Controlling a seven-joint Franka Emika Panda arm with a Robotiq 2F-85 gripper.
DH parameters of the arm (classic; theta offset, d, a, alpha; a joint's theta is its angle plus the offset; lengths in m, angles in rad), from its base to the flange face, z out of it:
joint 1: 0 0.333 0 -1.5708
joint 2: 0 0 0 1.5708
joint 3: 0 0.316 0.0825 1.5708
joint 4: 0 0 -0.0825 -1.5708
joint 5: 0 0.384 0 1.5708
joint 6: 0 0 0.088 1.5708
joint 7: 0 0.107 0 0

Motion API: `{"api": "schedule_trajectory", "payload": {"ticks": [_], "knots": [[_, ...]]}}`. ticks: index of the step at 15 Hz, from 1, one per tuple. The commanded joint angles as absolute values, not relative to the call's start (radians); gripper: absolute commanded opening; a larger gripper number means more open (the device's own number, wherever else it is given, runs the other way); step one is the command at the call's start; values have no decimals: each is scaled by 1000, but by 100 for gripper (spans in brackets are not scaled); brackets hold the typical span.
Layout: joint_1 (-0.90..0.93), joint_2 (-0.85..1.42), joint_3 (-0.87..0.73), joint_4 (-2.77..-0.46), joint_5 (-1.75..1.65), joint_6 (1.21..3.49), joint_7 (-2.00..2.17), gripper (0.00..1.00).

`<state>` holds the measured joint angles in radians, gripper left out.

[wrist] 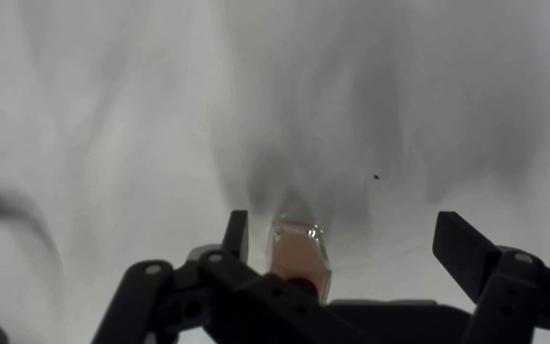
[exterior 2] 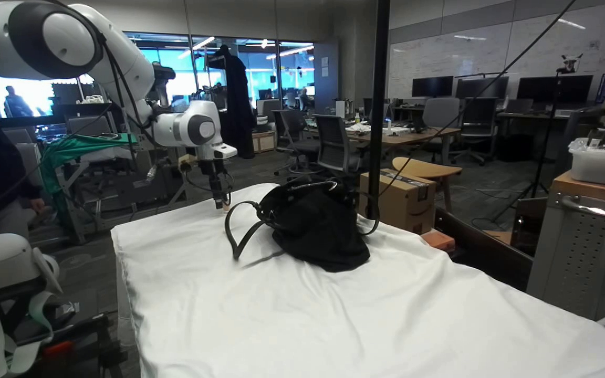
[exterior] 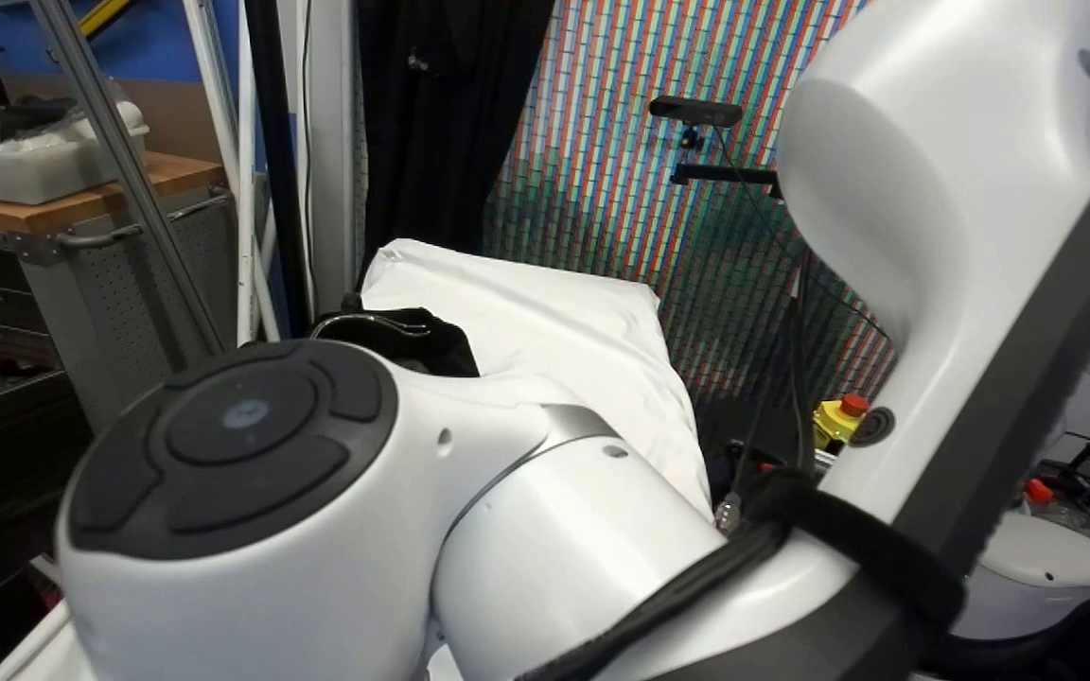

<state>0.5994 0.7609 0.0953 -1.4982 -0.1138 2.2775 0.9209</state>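
Hand [wrist: 342,229] spread wide, gripping nothing; clear-walled pinkish container [wrist: 299,251] sat near the black bag [exterior 2: 321,231] on the white-draped table [exterior 2: 386,315].
Judged it light, stiff, slick-sided, perhaps brittle. Showed off-centre in the wrist view; best centred first, then pinched gently across its sides, mid-body.

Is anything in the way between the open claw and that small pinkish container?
Nothing visible stands between the open claw and the small pinkish container: the wrist view shows it in the gap, nearer the finger at picture left. The claw hides part of it. The black handbag sits off to one side.
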Motion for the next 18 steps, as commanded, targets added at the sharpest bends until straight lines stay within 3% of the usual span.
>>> {"api": "schedule_trajectory", "payload": {"ticks": [1,18], "knots": [[600,718,82,-1567,-124,2337,922,100],[594,645,66,-1631,-160,2371,924,100]]}}
